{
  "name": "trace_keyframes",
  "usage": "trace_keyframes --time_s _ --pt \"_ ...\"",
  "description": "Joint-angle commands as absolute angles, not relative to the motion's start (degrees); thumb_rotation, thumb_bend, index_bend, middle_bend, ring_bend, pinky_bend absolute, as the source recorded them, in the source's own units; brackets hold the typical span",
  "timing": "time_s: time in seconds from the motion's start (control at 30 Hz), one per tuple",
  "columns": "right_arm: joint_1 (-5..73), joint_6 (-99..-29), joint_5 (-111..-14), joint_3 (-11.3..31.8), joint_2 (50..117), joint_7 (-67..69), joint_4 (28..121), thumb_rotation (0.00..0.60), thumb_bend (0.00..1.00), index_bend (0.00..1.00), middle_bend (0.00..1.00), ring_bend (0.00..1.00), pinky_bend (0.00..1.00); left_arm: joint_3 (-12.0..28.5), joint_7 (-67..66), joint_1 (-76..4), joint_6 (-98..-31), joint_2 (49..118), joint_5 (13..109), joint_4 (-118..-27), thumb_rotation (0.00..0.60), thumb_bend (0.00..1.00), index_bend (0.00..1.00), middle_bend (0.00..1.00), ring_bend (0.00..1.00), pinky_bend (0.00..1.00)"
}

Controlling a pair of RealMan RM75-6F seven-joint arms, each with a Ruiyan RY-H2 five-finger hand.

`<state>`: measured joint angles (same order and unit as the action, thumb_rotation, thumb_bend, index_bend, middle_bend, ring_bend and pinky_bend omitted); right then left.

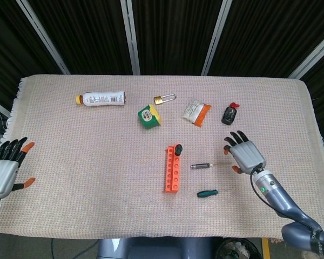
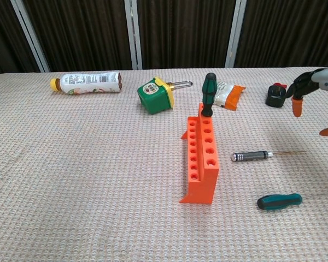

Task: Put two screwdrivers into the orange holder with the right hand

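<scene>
The orange holder point(image 1: 173, 169) point(image 2: 202, 158) stands mid-table with one green-handled screwdriver point(image 1: 178, 149) point(image 2: 209, 94) upright in its far end. A slim silver screwdriver point(image 1: 203, 165) point(image 2: 252, 156) lies on the cloth to its right. A short teal-handled screwdriver point(image 1: 207, 193) point(image 2: 279, 201) lies nearer the front. My right hand point(image 1: 244, 154) point(image 2: 316, 86) hovers open just right of the silver screwdriver's tip, fingers spread, holding nothing. My left hand point(image 1: 5, 169) stays open at the table's left edge.
At the back lie a white bottle point(image 1: 101, 99), a brass padlock point(image 1: 164, 99), a green box point(image 1: 148, 116), an orange-white packet point(image 1: 196, 111) and a small black object with a red cap point(image 1: 229, 114). A woven cloth point(image 1: 86, 172) covers the table.
</scene>
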<state>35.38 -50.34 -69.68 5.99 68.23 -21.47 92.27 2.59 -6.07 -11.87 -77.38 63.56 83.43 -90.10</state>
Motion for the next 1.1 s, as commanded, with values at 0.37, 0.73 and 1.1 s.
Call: trace_keyframes --time_s 0.37,0.73,1.1 --pt "39.21 -52.22 -61.1 5.03 78.41 -38.86 90.51 0.6 0.23 0.4 0.12 0.0 0.0 2.46 -5.4 -12.4 -76.29 64.51 83.28 -88.98 0.6 0.14 0.11 0.0 0.0 0.0" --pt "42.73 -52.64 -50.75 5.82 84.23 -44.99 89.48 0.6 0.25 0.4 0.11 0.0 0.0 2.11 -3.23 -12.46 -75.38 65.74 82.92 -86.44 0.6 0.14 0.11 0.0 0.0 0.0" --pt "44.6 -53.2 -46.07 5.21 87.27 -45.66 88.91 0.6 0.26 0.41 0.12 0.0 0.0 1.91 -1.44 -12.46 -74.92 66.71 82.8 -84.25 0.6 0.14 0.11 0.0 0.0 0.0"
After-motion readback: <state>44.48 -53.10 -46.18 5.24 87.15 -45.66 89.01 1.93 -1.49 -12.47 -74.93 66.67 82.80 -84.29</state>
